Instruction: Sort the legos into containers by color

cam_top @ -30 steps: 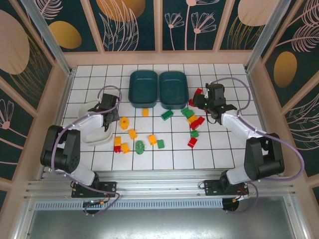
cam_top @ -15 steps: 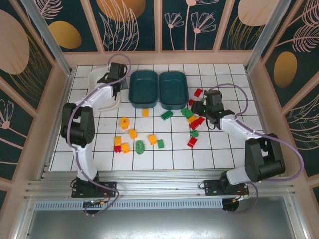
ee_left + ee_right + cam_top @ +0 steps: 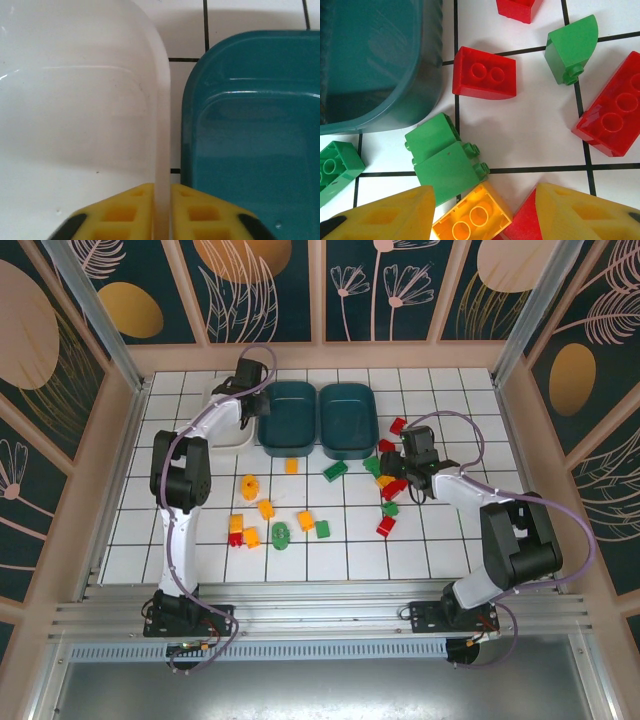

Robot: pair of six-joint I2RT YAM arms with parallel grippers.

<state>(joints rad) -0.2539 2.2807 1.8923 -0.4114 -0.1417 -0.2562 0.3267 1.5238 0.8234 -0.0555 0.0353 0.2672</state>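
Right gripper [image 3: 484,195] hangs open, the small orange-yellow plastic brick [image 3: 471,218] directly between its fingers at bottom centre, long axis slanted. Left gripper [image 3: 161,195] pinches the shallow white plastic tray [image 3: 75,100] by its rim.

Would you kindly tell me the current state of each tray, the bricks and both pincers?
white tray: empty where visible, rim clamped
left teal tray: empty
right teal tray: empty
legos: loose, outside the trays, unsorted
left pincer: shut on the white tray's rim
right pincer: open, nothing held
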